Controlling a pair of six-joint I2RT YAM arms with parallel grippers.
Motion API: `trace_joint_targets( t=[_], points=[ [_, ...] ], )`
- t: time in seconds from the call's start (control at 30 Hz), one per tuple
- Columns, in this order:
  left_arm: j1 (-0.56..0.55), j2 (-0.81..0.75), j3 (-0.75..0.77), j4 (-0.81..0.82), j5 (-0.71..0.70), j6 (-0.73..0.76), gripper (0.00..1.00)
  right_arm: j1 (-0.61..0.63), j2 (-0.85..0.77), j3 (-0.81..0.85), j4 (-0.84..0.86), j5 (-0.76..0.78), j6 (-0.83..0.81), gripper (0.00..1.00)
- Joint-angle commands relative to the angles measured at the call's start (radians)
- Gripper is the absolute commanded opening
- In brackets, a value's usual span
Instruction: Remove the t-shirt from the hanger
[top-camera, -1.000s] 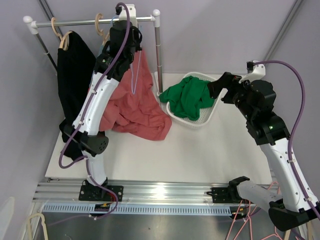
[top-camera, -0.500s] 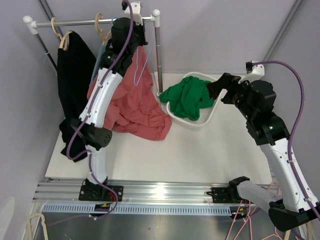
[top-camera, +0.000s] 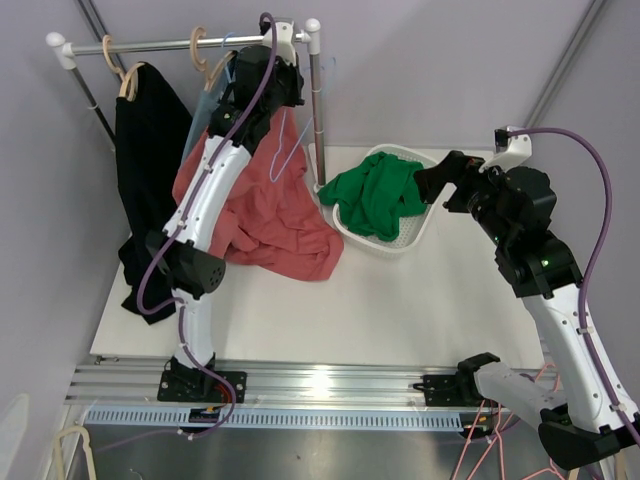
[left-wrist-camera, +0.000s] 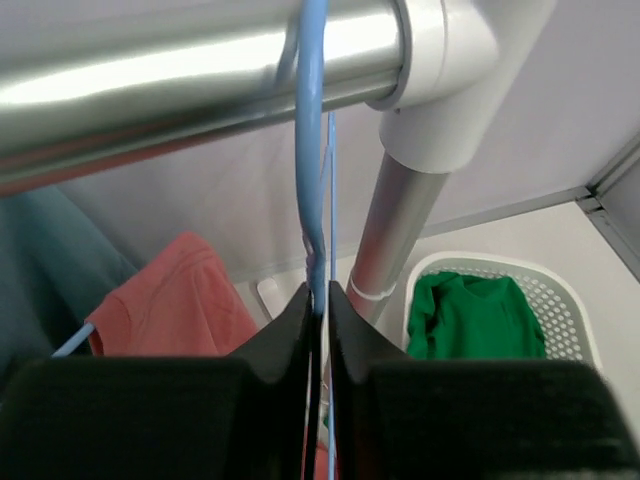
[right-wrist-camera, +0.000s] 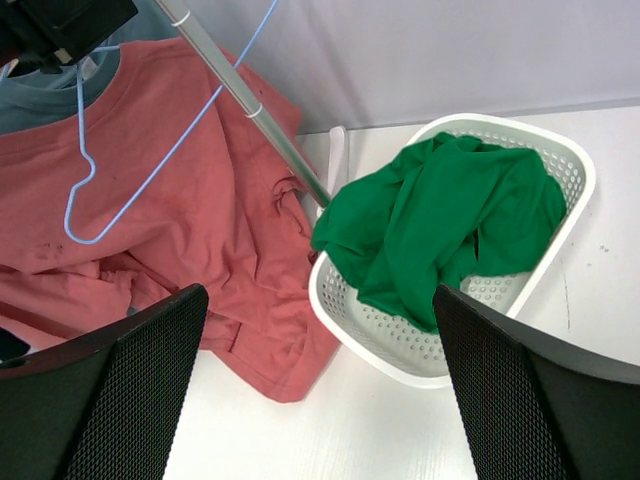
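Red t-shirt (top-camera: 270, 215): lower part heaped on the table (top-camera: 400, 310) below the right half of the rail (top-camera: 180, 44), upper part rising toward the rail behind the left arm. Apparently already off the blue wire hanger (left-wrist-camera: 310, 150), whose triangle shows bare against the cloth in the right wrist view. Likely handles as light, limp knit cloth: no stiffness, sags and folds wherever unsupported, drags rather than slides on the tabletop, not fragile. Best taken by a pinch on a bunched fold or at the collar, below the rail, rather than on a single flat layer. Hanger: thin, springy wire, hooked over the rail close to its right end cap, liable to swing or twist once let go. Left gripper (left-wrist-camera: 318, 300): raised just under the rail, fingers pressed together on the hanger's neck below the hook, with only the wire between them. Left arm: stretched up and forward from its base, wrist at rail height. Right gripper (right-wrist-camera: 320, 295): jaws wide apart, holding nothing, hovering right of the rail over the white basket (top-camera: 420, 235), facing back toward the rail's right post. Right arm: bent at the elbow, well apart from the red cloth. Green garment (top-camera: 380, 195): in the basket, right of the rail. Black garment (top-camera: 150, 150): hanging at the rail's left end.
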Motion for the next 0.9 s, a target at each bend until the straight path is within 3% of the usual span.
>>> trace_joint_targets(
  t=[0.0, 0.07, 0.2, 0.27, 0.37, 0.4, 0.5, 0.87],
  points=[
    [0.008, -0.169, -0.009, -0.022, 0.057, -0.037, 0.16, -0.003, -0.012, 0.003, 0.021, -0.040, 0.012, 0.99],
    [0.008, -0.215, -0.023, -0.025, 0.070, -0.039, 0.22, -0.003, -0.013, 0.002, 0.018, -0.043, 0.014, 0.99],
    [0.008, -0.313, -0.069, -0.030, 0.070, -0.030, 0.51, -0.003, -0.018, -0.001, 0.013, -0.055, 0.018, 1.00],
    [0.015, -0.352, -0.098, -0.032, 0.054, -0.022, 0.56, -0.003, -0.020, -0.003, 0.009, -0.061, 0.021, 1.00],
    [0.067, -0.367, -0.113, -0.065, 0.055, -0.045, 0.71, 0.003, -0.026, -0.013, 0.009, -0.081, 0.024, 0.99],
    [0.087, -0.367, -0.118, -0.078, 0.061, -0.053, 0.84, 0.002, -0.026, -0.015, 0.007, -0.083, 0.024, 0.99],
    [0.167, -0.372, -0.139, -0.117, 0.061, -0.103, 1.00, 0.002, -0.030, -0.021, 0.003, -0.083, 0.023, 0.99],
    [0.310, -0.302, -0.155, -0.136, 0.187, -0.123, 1.00, 0.003, -0.013, -0.020, 0.021, -0.111, 0.026, 1.00]
  ],
)
